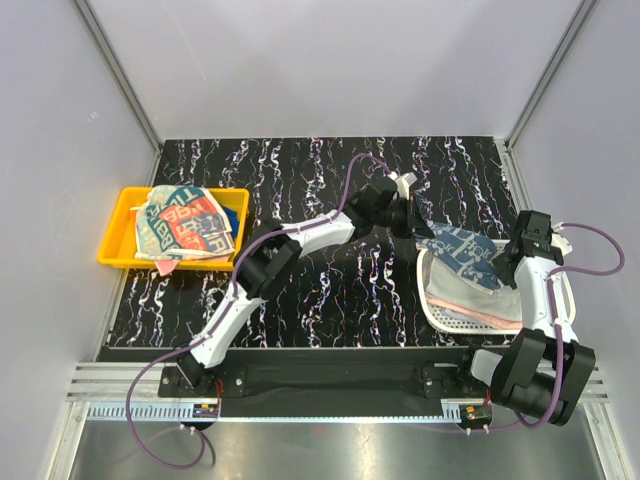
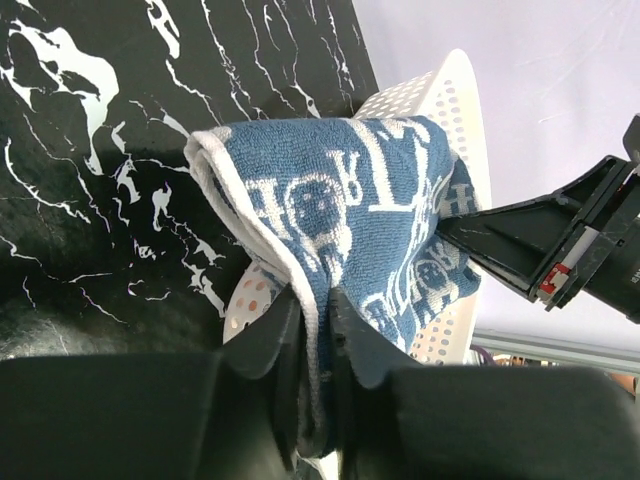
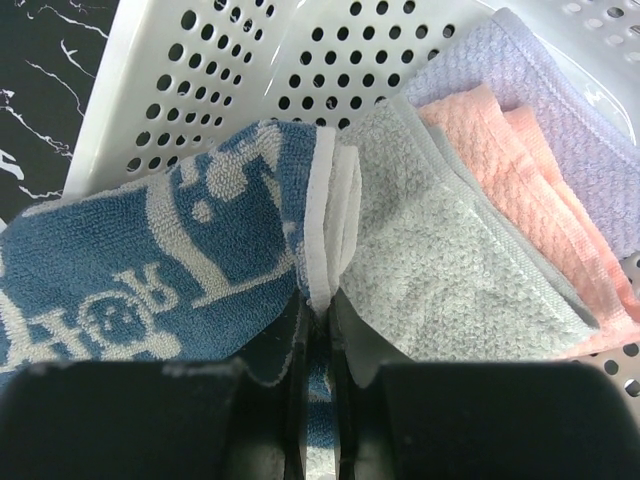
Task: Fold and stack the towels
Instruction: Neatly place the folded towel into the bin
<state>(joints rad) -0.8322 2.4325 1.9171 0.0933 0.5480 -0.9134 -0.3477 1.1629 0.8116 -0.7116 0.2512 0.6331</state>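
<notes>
Laying blue towel (image 2: 340, 200) into basket (image 1: 445, 318)

Working over the table (image 1: 330, 290), at the white mesh basket. Pinching the blue towel, draped across the basket rim, by its edge in left jaws and right jaws, both fully closed. Keeping both ends low, moving slightly right to set the towel down in the basket.

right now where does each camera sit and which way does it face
top external: above and behind, looking down at the table; both arms show
left wrist: on left arm, faces the basket; left gripper pinches the blue printed towel
right wrist: on right arm, looks into basket; right gripper pinches that towel
shared: both wrist views show towel, basket
</notes>
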